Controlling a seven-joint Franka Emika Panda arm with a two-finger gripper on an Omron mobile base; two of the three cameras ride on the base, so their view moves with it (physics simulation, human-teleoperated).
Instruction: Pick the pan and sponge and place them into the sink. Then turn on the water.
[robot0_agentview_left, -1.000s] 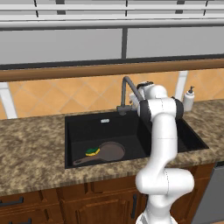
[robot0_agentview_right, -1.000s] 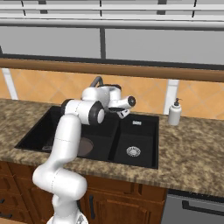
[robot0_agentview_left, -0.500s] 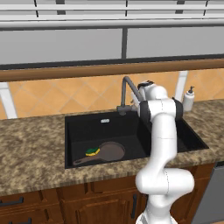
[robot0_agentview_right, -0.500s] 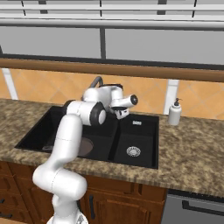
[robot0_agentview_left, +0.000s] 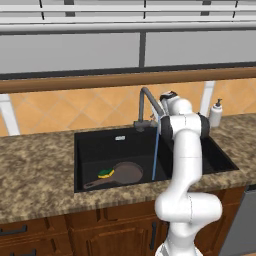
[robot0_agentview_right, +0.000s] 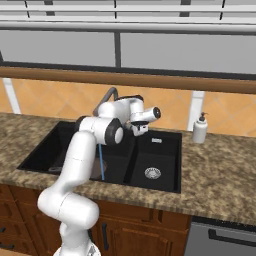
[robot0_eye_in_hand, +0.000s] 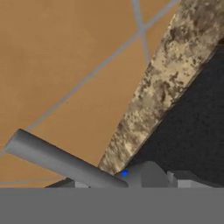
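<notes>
A white robot arm reaches over the front edge of a speckled granite counter (robot0_agentview_left: 40, 175) toward the back of a black double-basin sink (robot0_agentview_left: 100, 137), where water (robot0_agentview_left: 154, 160) falls as a thin light-blue stream from the dark grey gooseneck faucet (robot0_agentview_left: 147, 100) into the left basin. Nearest the viewer in that basin lie the pan (robot0_agentview_left: 125, 172), its long handle pointing toward the front-left corner, and the yellow-and-green sponge (robot0_agentview_left: 105, 173), which rests at the pan's rim where handle meets bowl. Both task items appear to be in place and the water running, so the job looks close to done. The gripper (robot0_agentview_right: 141, 128) sits up beside the faucet base at the rear of the sink; whether its jaws are apart or together cannot be told from these views. In the hand view, the grey faucet lever (robot0_eye_in_hand: 61, 162) lies just ahead of the hand, against the orange tiled wall. The main risk from here is a careless retreat: a hand this close could catch the lever as it withdraws and shut the water off, or knock the spout sideways. Farther back, a white soap dispenser (robot0_agentview_left: 215, 113) stands on the counter by the wall, well apart from the arm. No brand, label or writing is readable anywhere.
</notes>
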